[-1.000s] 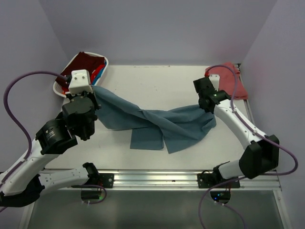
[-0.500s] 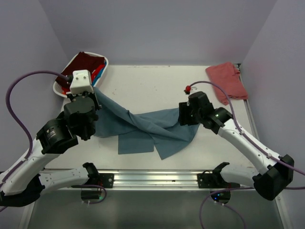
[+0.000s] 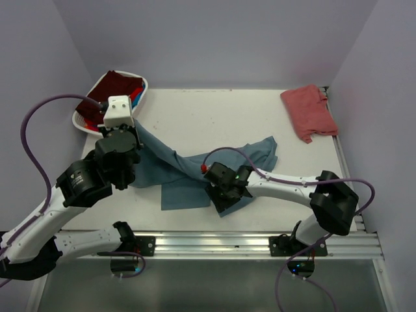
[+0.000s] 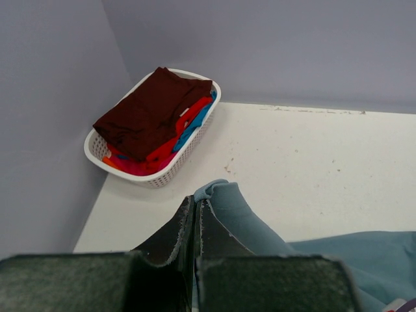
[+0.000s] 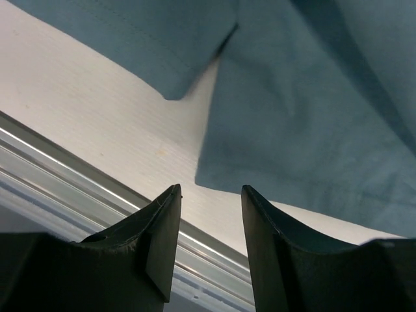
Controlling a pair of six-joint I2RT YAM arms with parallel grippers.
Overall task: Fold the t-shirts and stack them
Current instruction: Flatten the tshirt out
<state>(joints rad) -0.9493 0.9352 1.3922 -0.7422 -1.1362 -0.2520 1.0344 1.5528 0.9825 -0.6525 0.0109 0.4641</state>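
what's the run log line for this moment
teal t-shirt: bunched on table | left gripper: shut on its edge | right gripper: open, over its near corner

Left arm [image 3: 78, 182] jaws clamped, right arm [image 3: 286, 185] jaws parted

No legible text, labels or numbers anywhere.

- The right end effector [image 5: 211, 190] hangs over the bench, its two dark fingers [image 5: 159, 227] standing apart with nothing between them.
- A teal-blue t-shirt [image 5: 312, 97] lies flat across most of the view, one layer overlapping another.
- One corner of the cloth lies just ahead of the gap between the fingertips.
- The white bench [image 5: 97, 110] shows bare beside the cloth.
- A metal rail [image 5: 58, 188] runs along the bench edge.
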